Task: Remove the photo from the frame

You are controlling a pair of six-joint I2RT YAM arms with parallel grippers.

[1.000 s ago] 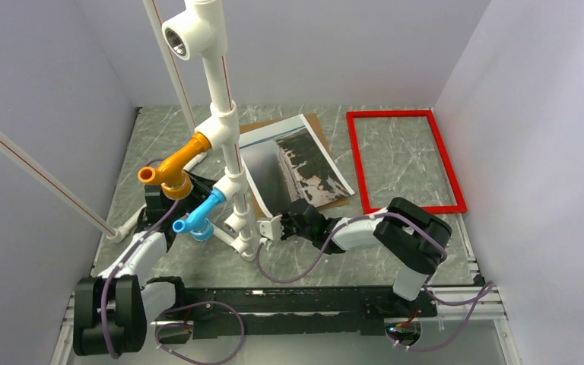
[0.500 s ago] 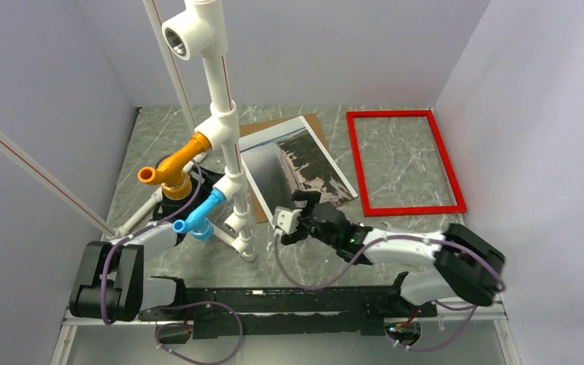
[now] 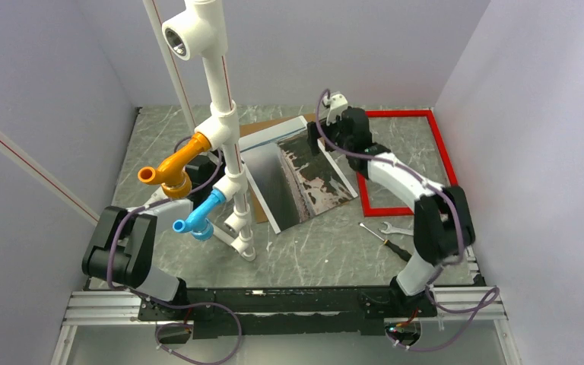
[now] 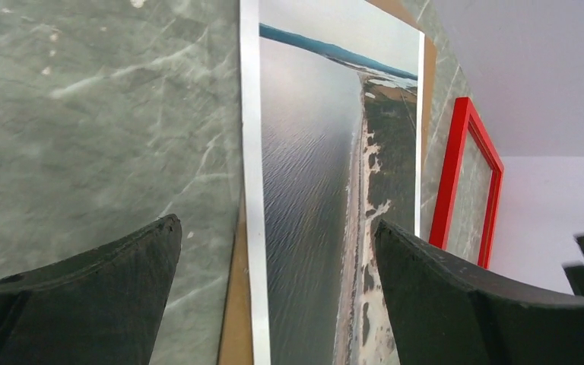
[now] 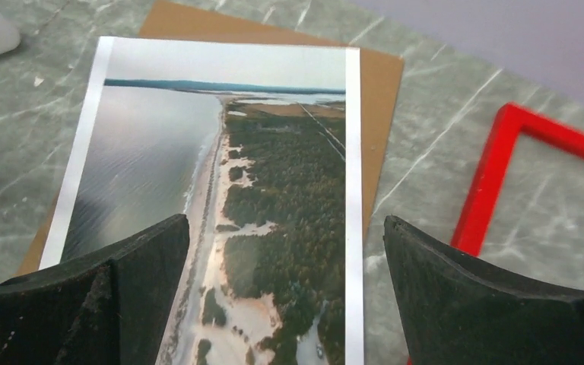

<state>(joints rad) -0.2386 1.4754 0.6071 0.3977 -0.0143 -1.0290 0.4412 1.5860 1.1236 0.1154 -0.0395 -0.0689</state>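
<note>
The photo [image 3: 296, 179] lies face up on a brown backing board [image 3: 262, 125], left of the empty red frame [image 3: 445, 163]. My right gripper [image 3: 315, 139] hovers open over the photo's far right part. In the right wrist view its gripper [image 5: 285, 220] has nothing between the fingers, with the photo [image 5: 220, 152] below and the frame [image 5: 494, 175] to the right. My left gripper [image 3: 201, 163] is mostly hidden behind the pipe stand. Seen from its wrist, this gripper [image 4: 275, 224] stands open low over the photo's [image 4: 312, 167] left edge, with the frame [image 4: 464, 175] beyond.
A tall white pipe stand [image 3: 224, 129] with an orange fitting [image 3: 171, 167] and a blue fitting [image 3: 198, 217] rises left of the photo. A wrench [image 3: 397, 228] and a screwdriver [image 3: 384, 237] lie near the frame's near edge. Walls enclose three sides.
My right gripper was shut at the photo's near edge, then opened and swung to the back over the photo. The left arm reached forward and its gripper opened wider. The wrench and screwdriver came into view.
</note>
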